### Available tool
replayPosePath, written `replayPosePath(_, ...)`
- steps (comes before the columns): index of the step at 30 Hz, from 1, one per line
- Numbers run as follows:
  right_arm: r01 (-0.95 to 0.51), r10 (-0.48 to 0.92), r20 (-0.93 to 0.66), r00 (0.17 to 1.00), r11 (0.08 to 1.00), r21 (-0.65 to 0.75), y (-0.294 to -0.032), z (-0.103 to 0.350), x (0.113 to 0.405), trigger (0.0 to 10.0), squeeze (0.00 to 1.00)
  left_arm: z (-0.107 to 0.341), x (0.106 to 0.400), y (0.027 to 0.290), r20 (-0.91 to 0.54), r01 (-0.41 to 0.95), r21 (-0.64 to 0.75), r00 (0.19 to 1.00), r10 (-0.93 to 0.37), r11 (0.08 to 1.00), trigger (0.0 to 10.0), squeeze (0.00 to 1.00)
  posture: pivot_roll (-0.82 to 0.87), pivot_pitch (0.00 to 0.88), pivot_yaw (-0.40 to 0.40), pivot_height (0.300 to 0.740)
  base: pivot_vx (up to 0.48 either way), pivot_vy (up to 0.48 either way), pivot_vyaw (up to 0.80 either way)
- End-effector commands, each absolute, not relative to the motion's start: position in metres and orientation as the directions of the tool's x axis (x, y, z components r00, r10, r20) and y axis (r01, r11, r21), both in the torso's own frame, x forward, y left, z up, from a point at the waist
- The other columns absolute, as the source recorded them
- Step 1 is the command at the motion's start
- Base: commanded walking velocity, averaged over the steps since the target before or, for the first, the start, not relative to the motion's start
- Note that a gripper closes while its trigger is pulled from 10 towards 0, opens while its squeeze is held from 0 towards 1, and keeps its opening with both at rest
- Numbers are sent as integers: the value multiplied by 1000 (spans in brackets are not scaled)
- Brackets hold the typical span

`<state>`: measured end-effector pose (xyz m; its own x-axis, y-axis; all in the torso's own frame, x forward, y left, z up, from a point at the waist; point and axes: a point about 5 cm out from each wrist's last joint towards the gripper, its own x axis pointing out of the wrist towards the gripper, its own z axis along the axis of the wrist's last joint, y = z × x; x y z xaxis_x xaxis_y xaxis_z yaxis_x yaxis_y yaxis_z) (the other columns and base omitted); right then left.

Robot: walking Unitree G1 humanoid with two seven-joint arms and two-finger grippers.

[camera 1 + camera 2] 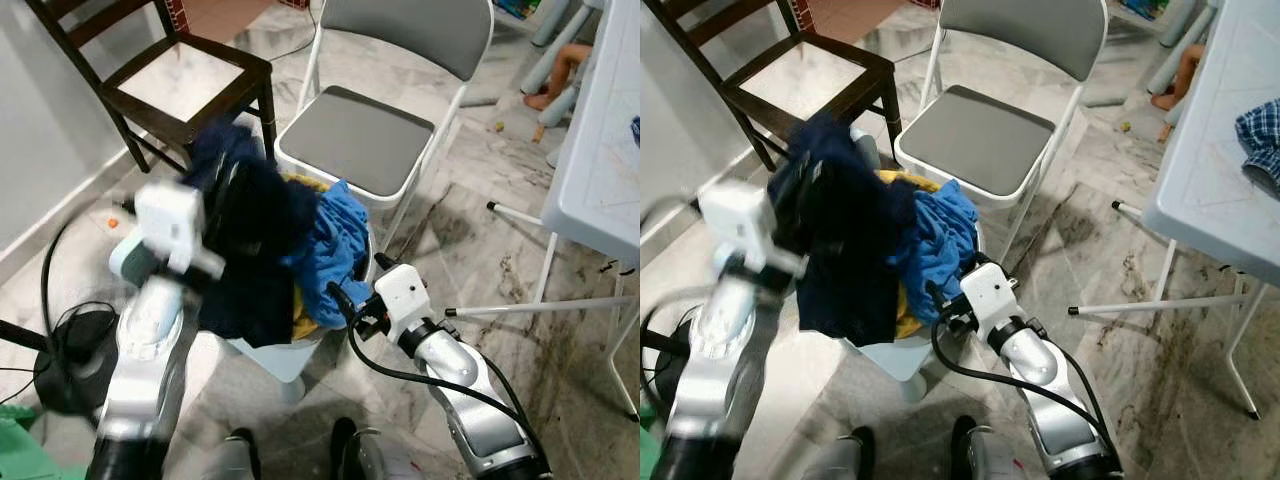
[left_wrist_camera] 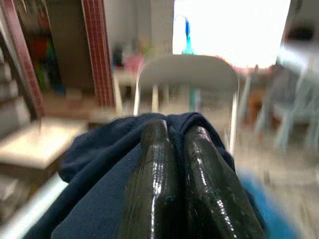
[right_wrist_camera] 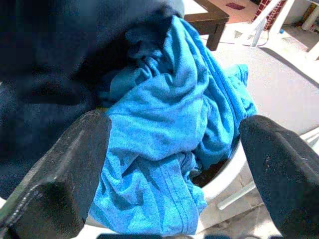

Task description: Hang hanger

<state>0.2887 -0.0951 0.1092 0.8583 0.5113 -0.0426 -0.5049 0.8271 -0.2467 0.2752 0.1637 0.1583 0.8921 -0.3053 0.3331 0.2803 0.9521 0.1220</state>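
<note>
Navy garment (image 1: 845, 250): dark blue cloth, lifted over the basket; draped down from the left gripper's fingers; lower edge hanging against the basket's contents; no hanger can be made out in it
Left gripper (image 2: 174, 149): two black fingers pressed together, pinching a fold of the navy garment; raised above the basket's left side; arm blurred in the head views
Bright blue garment (image 3: 169, 129): crumpled heap just ahead of the right gripper, between its two fingers in the wrist view; lying in the basket beside the navy garment
Yellow cloth (image 1: 905, 318): strip showing under the navy and blue garments
Right gripper (image 1: 352, 297): fingers wide apart, holding nothing; low at the basket's right rim, pointing at the bright blue garment
Laundry basket (image 3: 227, 174): white, rim just under the right gripper
Folding chair (image 1: 360, 135): grey seat, white frame, beyond the basket
Wooden chair (image 1: 185, 80): dark frame, beyond the left gripper
Table (image 1: 1210, 190): white, well right of the right gripper; checked cloth (image 1: 1258, 130) on it
</note>
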Motion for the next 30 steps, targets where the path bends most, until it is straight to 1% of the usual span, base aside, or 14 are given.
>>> replayPosePath(1,-523,523,-68,849,817,-242,-94,102,286,10000,0,138,269,167,267,291,149,908,-322,945,0,0,201,291,-46,740,0,0,0)
replayPosePath(2,-524,524,-68,849,817,-242,-94,102,286,10000,0,132,266,168,245,290,153,915,-320,945,0,0,201,294,-50,740,0,0,0)
replayPosePath(4,-532,534,-67,843,809,-248,-94,104,288,10000,0,92,254,174,98,299,155,944,-316,942,0,0,202,297,-59,740,0,0,0)
replayPosePath(5,-534,536,-67,842,808,-250,-93,105,289,10000,0,82,252,175,62,305,144,947,-316,942,0,0,202,298,-60,740,0,0,0)
replayPosePath(10,-533,536,-68,842,806,-256,-95,105,291,10000,0,58,247,172,-56,307,129,952,-302,943,0,0,195,299,-66,740,0,0,0)
replayPosePath(11,-533,535,-68,842,806,-257,-96,105,291,10000,0,57,247,172,-62,306,131,952,-300,943,510,0,194,298,-67,740,0,0,0)
replayPosePath(12,-533,535,-69,842,805,-259,-96,105,290,10000,0,55,246,171,-72,305,134,952,-298,943,3529,0,189,299,-67,740,0,0,0)
replayPosePath(13,-533,535,-70,842,805,-259,-96,105,290,10000,0,55,246,171,-76,305,135,952,-297,943,3529,0,189,299,-67,740,0,0,0)
replayPosePath(14,-534,535,-73,842,804,-261,-96,104,289,10000,0,55,248,166,-75,322,144,946,-314,936,10000,1000,187,299,-66,740,0,0,0)
replayPosePath(17,-535,535,-76,842,804,-261,-96,103,288,10000,0,62,249,162,-40,343,186,939,-342,921,10000,1000,184,297,-62,740,0,0,0)
replayPosePath(20,-533,533,-78,843,805,-259,-96,102,287,10000,0,85,251,167,81,261,293,952,-295,920,10000,1000,184,299,-57,740,0,0,0)
replayPosePath(22,-531,530,-80,844,807,-259,-96,102,287,10000,0,100,251,167,152,232,359,941,-301,904,10000,1000,184,300,-56,740,0,0,0)
replayPosePath(25,-529,527,-81,846,808,-258,-96,101,287,10000,0,113,252,170,211,159,431,939,-271,888,10000,1000,187,301,-52,740,0,0,0)
replayPosePath(30,-529,527,-83,846,808,-259,-96,101,287,10000,0,114,251,180,210,78,478,957,-200,875,10000,1000,189,303,-50,740,0,0,0)
